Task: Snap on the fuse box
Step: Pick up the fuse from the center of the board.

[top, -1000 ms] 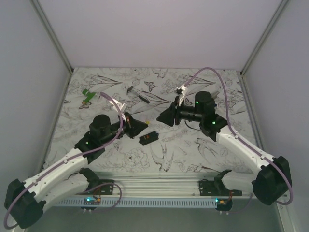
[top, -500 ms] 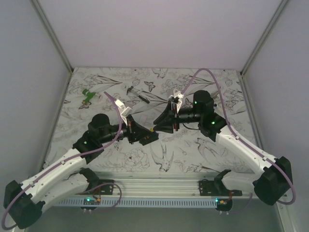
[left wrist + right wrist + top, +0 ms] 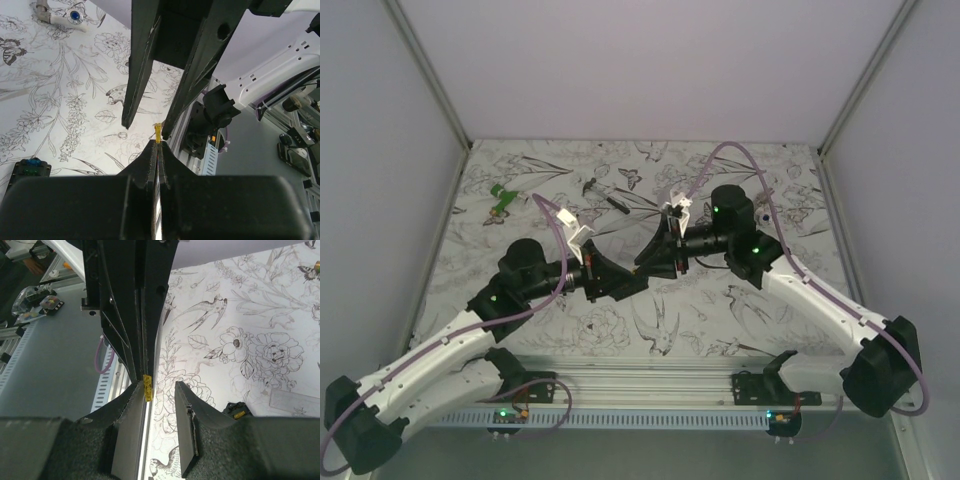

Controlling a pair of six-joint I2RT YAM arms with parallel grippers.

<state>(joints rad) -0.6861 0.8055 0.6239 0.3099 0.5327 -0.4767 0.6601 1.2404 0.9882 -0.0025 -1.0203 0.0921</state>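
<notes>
The left gripper [image 3: 158, 144] has its two fingers pressed flat together, and a thin yellow piece [image 3: 158, 132] is pinched at their very tips, sticking out a little past them. The right gripper [image 3: 158, 388] faces it tip to tip above the middle of the table [image 3: 720, 320]. Its jaws stand apart with nothing gripped between them. In the left wrist view, the right gripper's two long dark fingers come down from above, and the yellow piece sits just beside the tip of the one on the right of that view. In the right wrist view, the same piece lies against the inner edge of the finger on the left of that view, at the mouth of the gap rather than in its middle. The fuse box [image 3: 235, 412] is in neither gripper. It lies on the flower-printed table below the meeting fingertips. In the right wrist view it shows as a small black block with an orange speck, low and just to the right of that gripper's right-hand finger and apart from it. From overhead, both arms reach inward and their dark grippers cover only part of the box, so its dark block still shows just below the fingertips. Well apart, towards the far left of the table, lie a small green piece [image 3: 501, 200] and a thin dark tool [image 3: 605, 194].
</notes>
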